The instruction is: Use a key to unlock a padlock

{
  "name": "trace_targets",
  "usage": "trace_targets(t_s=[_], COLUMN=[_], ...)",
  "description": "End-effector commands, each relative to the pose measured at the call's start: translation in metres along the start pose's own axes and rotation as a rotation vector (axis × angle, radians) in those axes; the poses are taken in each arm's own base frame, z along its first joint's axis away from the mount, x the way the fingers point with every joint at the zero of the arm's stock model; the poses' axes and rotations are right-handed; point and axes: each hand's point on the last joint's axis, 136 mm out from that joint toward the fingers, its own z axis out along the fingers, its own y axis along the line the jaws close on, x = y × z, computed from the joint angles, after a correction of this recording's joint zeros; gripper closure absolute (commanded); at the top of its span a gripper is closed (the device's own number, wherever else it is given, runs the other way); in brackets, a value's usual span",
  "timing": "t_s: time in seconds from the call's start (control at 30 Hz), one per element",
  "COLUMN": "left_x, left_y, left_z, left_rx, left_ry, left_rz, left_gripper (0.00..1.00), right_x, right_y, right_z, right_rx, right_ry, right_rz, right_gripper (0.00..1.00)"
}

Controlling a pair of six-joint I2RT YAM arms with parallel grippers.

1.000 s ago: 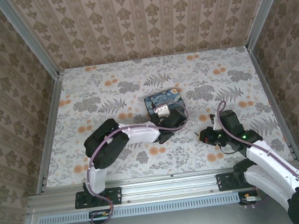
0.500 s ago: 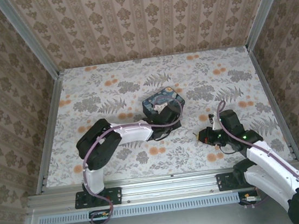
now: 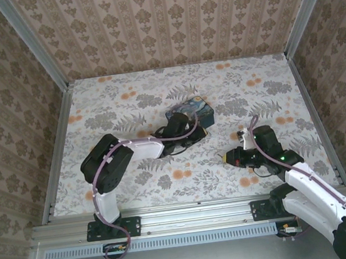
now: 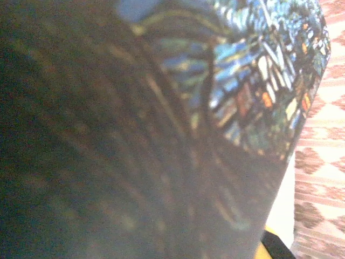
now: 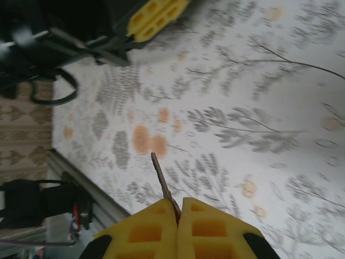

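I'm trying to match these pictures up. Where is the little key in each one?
Top external: the key is right of centre, pointing left out of the right jaws.
Right wrist: the key rises low in the middle, from between the yellow right jaws.
Left wrist: close up on the blue patterned block, up-left of the key from above.
Shared landmark: the orange blooms just past the key's tip.

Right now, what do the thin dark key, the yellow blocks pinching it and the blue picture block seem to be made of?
The thin dark key is likely metal: a slim, rigid blade with a dull finish. The yellow blocks are probably foam or soft rubber, matte, with moulded square hollows. The blue picture block looks thick, its top printed with a painted night scene; whether it is rubber, cork or card is too blurred to tell.
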Motion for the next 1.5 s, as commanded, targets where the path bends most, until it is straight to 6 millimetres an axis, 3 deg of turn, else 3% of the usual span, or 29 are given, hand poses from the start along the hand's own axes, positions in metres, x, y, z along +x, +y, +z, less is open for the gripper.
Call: trace_targets(t_s=[0.0, 0.13, 0.3, 0.53, 0.6, 0.77, 0.97, 1.47], left_x=[-0.018, -0.036, -0.066, -0.104, -0.112, -0.118, -0.117, -0.114], left_y=[-0.072, -0.086, -0.103, -0.097, -0.097, -0.099, -0.094, -0.094], left_z=[-0.033, -0.055, -0.087, -0.115, -0.12, -0.123, -0.124, -0.126], left_rx=[0.312, 0.412, 0.545, 0.616, 0.639, 0.683, 0.672, 0.67], left_ry=[0.027, 0.043, 0.046, 0.006, -0.003, -0.007, -0.005, -0.015], left_rz=[0.004, -0.018, -0.018, -0.061, -0.071, -0.089, -0.091, -0.081], left_gripper=[1.0, 1.0, 1.0, 1.0, 1.0, 1.0, 1.0, 1.0], right_x=[-0.023, -0.053, -0.106, -0.16, -0.166, -0.179, -0.181, -0.187], right_y=[0.037, 0.052, 0.082, 0.105, 0.098, 0.107, 0.119, 0.122], right_z=[-0.002, 0.005, 0.017, 0.033, 0.045, 0.057, 0.057, 0.059], right_rx=[-0.161, -0.203, -0.311, -0.401, -0.387, -0.408, -0.44, -0.436], right_ry=[-0.038, -0.05, -0.081, -0.124, -0.112, -0.106, -0.111, -0.109], right_rz=[-0.037, -0.03, -0.041, 0.029, 0.067, 0.081, 0.063, 0.055], right_gripper=[1.0, 1.0, 1.0, 1.0, 1.0, 1.0, 1.0, 1.0])
